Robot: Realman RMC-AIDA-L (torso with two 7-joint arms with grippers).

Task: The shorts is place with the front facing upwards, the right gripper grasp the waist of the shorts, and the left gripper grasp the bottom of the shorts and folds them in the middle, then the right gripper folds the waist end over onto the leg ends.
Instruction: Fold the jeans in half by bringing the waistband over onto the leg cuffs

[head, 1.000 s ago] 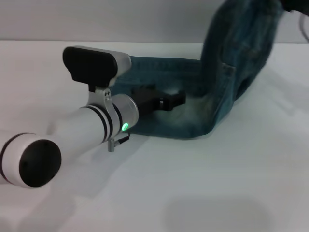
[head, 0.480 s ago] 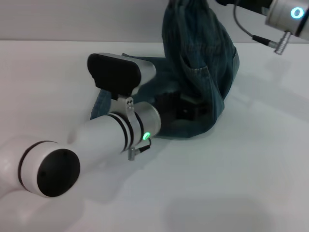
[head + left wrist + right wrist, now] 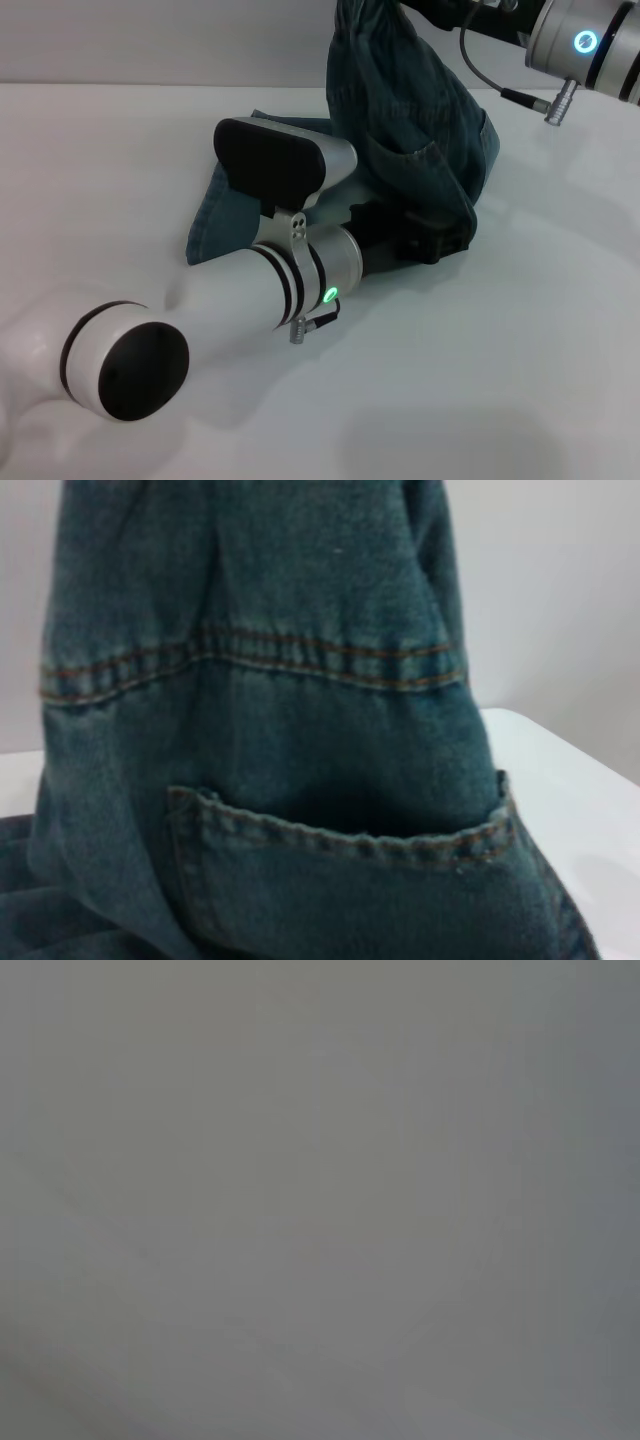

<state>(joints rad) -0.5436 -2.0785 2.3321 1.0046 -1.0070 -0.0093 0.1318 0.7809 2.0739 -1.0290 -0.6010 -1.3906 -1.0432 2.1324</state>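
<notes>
Two grippers at work. Right gripper (image 3: 425,12), fingers unreadable, has carried the waist end (image 3: 410,100) leftward over the shorts (image 3: 225,205). Left gripper (image 3: 435,240), closure unclear, has slid right along the table (image 3: 520,350). Your fold is nearly over.

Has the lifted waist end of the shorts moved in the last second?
Yes. The waist end has swung toward the robot's left across the table's far edge, carried by the right gripper.
</notes>
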